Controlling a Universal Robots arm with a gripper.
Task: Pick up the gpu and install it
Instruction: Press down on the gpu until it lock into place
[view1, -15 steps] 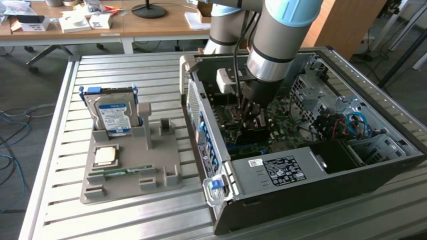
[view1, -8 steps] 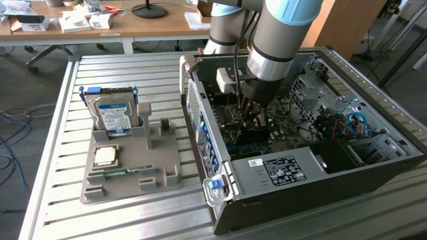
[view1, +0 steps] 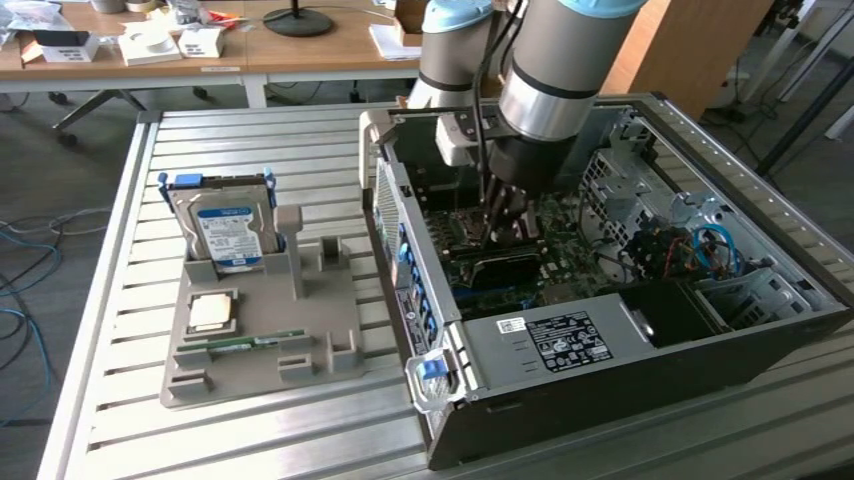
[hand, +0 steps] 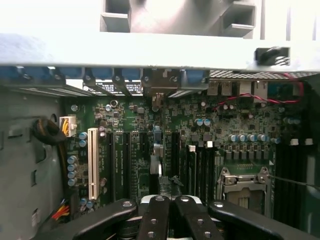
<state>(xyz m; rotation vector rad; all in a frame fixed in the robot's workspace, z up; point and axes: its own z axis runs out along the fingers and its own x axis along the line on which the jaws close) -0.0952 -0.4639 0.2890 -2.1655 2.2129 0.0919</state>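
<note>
The gpu (view1: 507, 268) sits on edge inside the open computer case (view1: 694, 350), low against the motherboard (hand: 200, 130), apparently at a slot. The gripper (view1: 505, 222) hangs directly above it, fingers (hand: 155, 215) closed together; whether they pinch the card I cannot tell. The parts tray (view1: 307, 365) holds the hard drive (view1: 230, 232). Slatted metal table (view1: 160, 440); desks behind.

Grey holder tray (view1: 254, 375) sits on the slatted metal counter (view1: 107, 300), and there's the silver hard drive (view1: 230, 232) standing upright in it, blue-white label facing us. In front, a CPU chip (view1: 214, 312) lies flat, a green RAM stick (view1: 240, 346) just in front of it. Wooden desk (view1: 307, 50) behind, cluttered with boxes.
</note>
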